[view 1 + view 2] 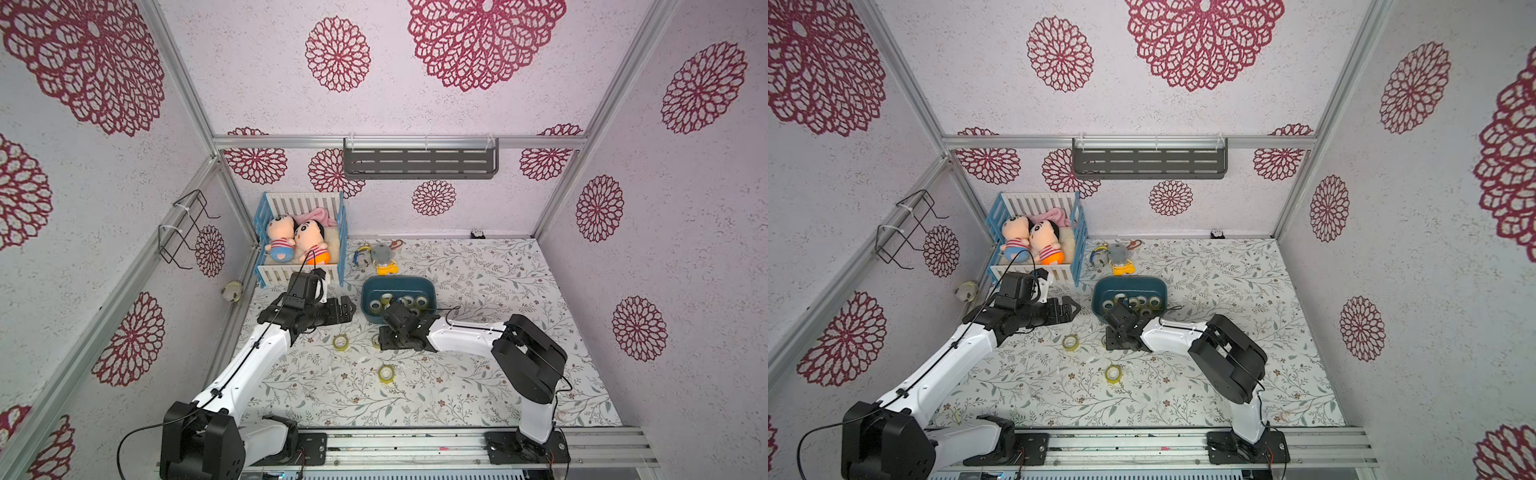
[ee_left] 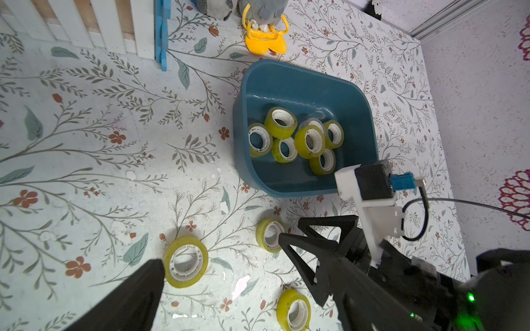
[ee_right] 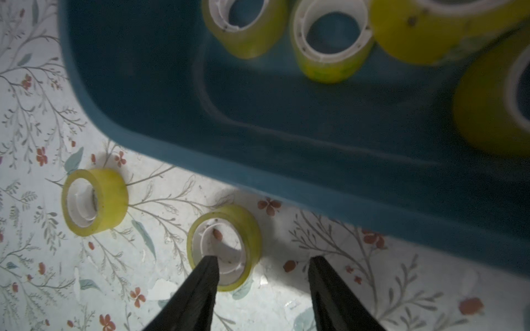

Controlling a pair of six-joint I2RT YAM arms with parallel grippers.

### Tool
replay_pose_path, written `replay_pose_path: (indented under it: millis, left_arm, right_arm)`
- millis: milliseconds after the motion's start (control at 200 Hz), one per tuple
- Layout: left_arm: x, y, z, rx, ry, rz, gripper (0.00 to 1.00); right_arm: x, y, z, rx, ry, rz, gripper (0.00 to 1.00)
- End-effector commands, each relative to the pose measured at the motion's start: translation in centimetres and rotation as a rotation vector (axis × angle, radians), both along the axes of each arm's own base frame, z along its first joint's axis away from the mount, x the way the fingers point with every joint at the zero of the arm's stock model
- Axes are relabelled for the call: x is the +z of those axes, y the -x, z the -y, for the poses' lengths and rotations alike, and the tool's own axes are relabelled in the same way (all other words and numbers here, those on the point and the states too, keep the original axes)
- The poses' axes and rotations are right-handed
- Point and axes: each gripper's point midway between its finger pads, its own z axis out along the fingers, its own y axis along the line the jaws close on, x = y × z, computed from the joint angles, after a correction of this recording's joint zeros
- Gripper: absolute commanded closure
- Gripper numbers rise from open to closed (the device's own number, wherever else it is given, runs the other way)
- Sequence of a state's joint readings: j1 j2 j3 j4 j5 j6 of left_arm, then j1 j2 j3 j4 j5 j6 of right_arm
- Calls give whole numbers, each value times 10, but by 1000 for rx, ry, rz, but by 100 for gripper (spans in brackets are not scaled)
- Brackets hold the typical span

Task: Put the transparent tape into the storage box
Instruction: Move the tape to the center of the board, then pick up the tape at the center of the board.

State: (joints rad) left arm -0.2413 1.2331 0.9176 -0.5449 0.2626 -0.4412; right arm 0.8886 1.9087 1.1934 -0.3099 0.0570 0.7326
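Note:
The storage box is a dark teal tub with several yellowish transparent tape rolls inside. Three more rolls lie flat on the floral mat. My right gripper is open, low over the roll just in front of the box. One fingertip is over that roll's white core and the other is outside its rim. My left gripper hovers open and empty left of the box; both fingers show in its wrist view.
A blue-and-white toy crib with two dolls stands behind the left arm. Small plush toys lie just behind the box. A grey shelf and a wire rack hang on the walls.

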Motion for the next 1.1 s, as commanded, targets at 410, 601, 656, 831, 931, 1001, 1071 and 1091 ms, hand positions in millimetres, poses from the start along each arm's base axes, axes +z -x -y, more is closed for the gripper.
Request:
replay_pose_path:
  millis: [410, 601, 656, 831, 931, 1001, 1071, 1091]
  left_arm:
    - [10, -4, -4, 7, -14, 33, 3]
    - [9, -4, -3, 4, -13, 29, 3]
    - [10, -4, -3, 5, -12, 32, 3]
    - [12, -4, -3, 5, -10, 39, 3]
    - [12, -3, -3, 5, -11, 40, 3]
    - [13, -3, -4, 6, -14, 43, 3]
    - [14, -3, -4, 8, -14, 46, 3]
    - [14, -3, -4, 8, -14, 46, 3]
  right_arm:
    - [23, -8, 54, -100, 142, 67, 44]
    - [31, -7, 66, -92, 127, 82, 44]
    - [36, -7, 64, -78, 104, 93, 44]
    - [38, -6, 49, -12, 61, 80, 44]
    - [36, -7, 38, 16, 28, 69, 44]
    - [36, -8, 34, 20, 17, 64, 44]
    - [33, -10, 34, 11, 30, 60, 44]
    - [31, -10, 34, 11, 35, 57, 44]
